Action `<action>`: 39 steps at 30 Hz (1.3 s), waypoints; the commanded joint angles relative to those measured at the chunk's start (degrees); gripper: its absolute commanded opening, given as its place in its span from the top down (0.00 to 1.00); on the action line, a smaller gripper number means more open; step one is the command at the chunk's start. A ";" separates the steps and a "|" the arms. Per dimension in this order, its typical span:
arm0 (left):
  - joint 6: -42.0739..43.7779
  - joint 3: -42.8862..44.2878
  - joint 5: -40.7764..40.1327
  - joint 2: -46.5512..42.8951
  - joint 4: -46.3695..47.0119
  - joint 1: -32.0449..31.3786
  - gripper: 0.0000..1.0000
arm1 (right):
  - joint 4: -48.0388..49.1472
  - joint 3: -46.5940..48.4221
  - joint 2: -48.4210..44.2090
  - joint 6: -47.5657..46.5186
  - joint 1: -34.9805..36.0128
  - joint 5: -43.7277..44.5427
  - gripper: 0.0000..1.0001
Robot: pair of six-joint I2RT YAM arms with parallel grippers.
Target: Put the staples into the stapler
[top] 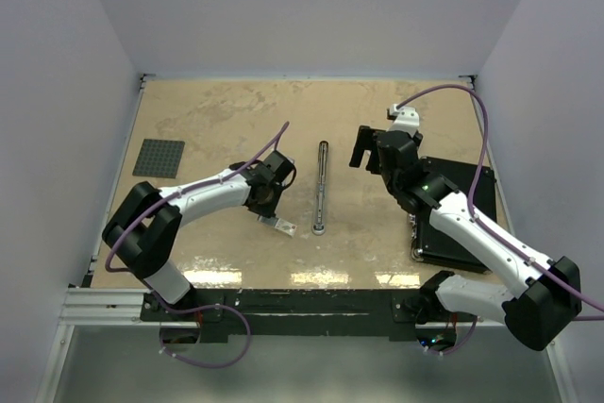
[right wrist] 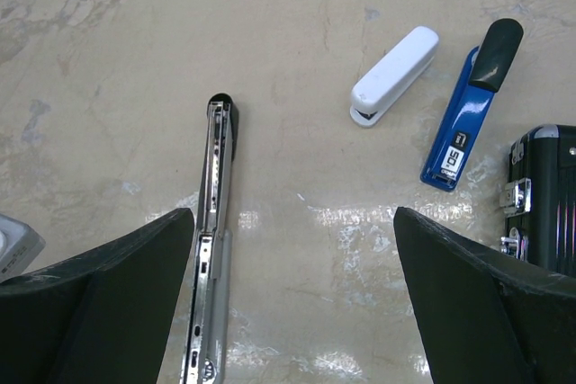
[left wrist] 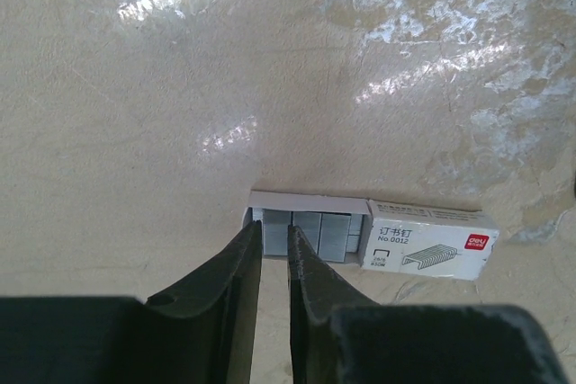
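Observation:
The staples [left wrist: 306, 233] lie as grey strips in a small tray pulled out of its white box [left wrist: 430, 242], which has a red mark. My left gripper [left wrist: 274, 236] reaches into the tray's left end, its jaws narrowed around one strip of staples [left wrist: 275, 238]. From above, the left gripper [top: 271, 211] stands right over the box [top: 283, 226]. The stapler [top: 322, 186] lies folded out flat in a long thin line at the table's middle, its metal channel [right wrist: 211, 240] facing up. My right gripper [top: 363, 153] hovers to its right, wide open and holding nothing.
A white stapler [right wrist: 394, 75] and a blue stapler [right wrist: 471, 105] lie beyond the right gripper. A black case [top: 462, 214] sits at the right edge. A grey studded plate [top: 159, 158] rests at the far left.

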 commanded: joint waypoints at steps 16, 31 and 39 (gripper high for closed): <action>1.43 2.38 -0.20 2.37 -0.95 0.17 0.73 | 2.99 -1.18 -0.15 -1.27 -0.62 0.93 0.02; 1.35 2.47 -0.46 3.60 -2.70 0.17 0.75 | 3.51 -1.44 0.29 -1.36 -1.15 -0.21 0.02; 0.73 3.61 -3.98 2.72 -4.72 0.17 0.79 | 3.87 -1.80 0.29 -1.54 -1.23 -0.56 0.02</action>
